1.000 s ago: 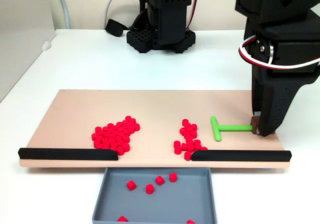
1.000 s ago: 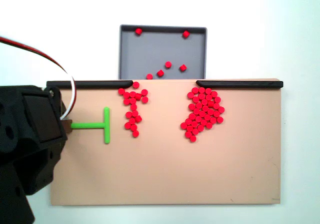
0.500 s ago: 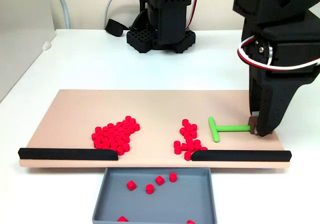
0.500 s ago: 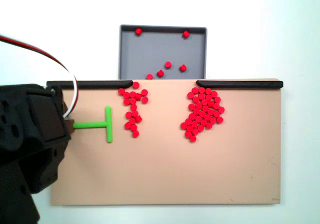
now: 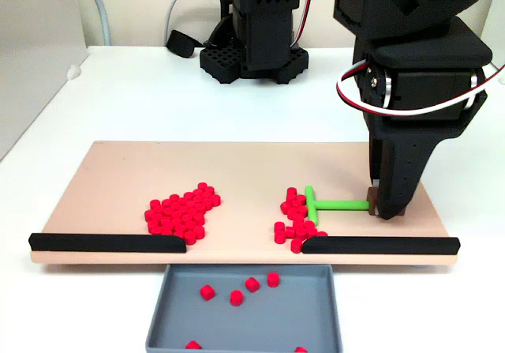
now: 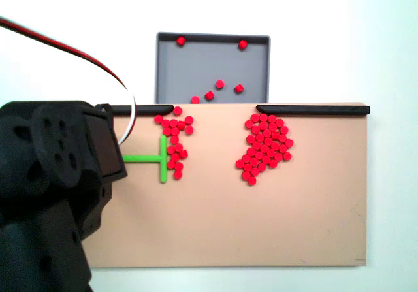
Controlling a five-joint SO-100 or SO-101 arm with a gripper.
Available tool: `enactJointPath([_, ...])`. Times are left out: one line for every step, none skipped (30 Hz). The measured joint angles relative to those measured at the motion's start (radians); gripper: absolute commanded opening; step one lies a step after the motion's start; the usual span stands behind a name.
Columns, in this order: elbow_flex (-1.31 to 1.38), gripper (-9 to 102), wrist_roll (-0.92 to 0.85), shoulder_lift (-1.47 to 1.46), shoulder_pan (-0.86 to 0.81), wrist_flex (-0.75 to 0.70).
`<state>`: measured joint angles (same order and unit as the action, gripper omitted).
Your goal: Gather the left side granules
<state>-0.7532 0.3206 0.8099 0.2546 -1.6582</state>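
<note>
The left side granules (image 6: pixel 174 146) are a loose scatter of red pellets at the left of the board in one fixed view, and at its right (image 5: pixel 295 217) in the other, against the end of a black rail. A green T-shaped pusher (image 5: pixel 335 205) lies flat on the board, and its crossbar (image 6: pixel 162 167) touches the scatter's outer edge. My gripper (image 5: pixel 387 208) points down, shut on the end of the pusher's stem. My black arm (image 6: pixel 59 181) hides the fingertips from above.
A bigger, tight heap of red pellets (image 5: pixel 183 211) (image 6: pixel 264 148) lies further along the tan board (image 5: pixel 237 159). Two black rails (image 5: pixel 106 242) (image 5: pixel 379 245) line one edge, with a gap leading to a grey tray (image 5: pixel 316 321) holding several pellets. A black base (image 5: pixel 256 53) stands behind.
My gripper has slid the green pusher along the board toward the small scatter. Its crossbar now touches the pellets and has nudged the nearest ones closer together.
</note>
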Motion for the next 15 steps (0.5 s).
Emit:
enactJointPath([0.000, 0, -0.005, 0.000, -0.002, 0.000])
enactJointPath([0.000, 0, -0.008, 0.000, -0.005, 0.000])
enactJointPath([0.000, 0, -0.012, 0.000, -0.008, 0.000])
enactJointPath([0.000, 0, -0.017, 0.000, -0.011, 0.000])
enactJointPath([0.000, 0, -0.021, 0.000, -0.014, 0.000])
enactJointPath([0.000, 0, -0.029, 0.000, -0.017, -0.002])
enactJointPath([0.000, 0, -0.037, 0.000, -0.017, -0.009])
enactJointPath([0.000, 0, -0.041, 0.000, -0.017, -0.017])
enactJointPath([0.000, 0, -0.046, 0.000, -0.020, -0.020])
enactJointPath([0.000, 0, -0.051, 0.000, -0.025, -0.023])
enactJointPath([0.000, 0, -0.054, 0.000, -0.028, -0.023])
enactJointPath([0.000, 0, -0.058, 0.000, -0.029, -0.025])
enactJointPath([0.000, 0, -0.063, 0.000, -0.032, -0.025])
enactJointPath([0.000, 0, -0.066, 0.000, -0.035, -0.025])
enactJointPath([0.000, 0, -0.072, 0.000, -0.037, -0.025])
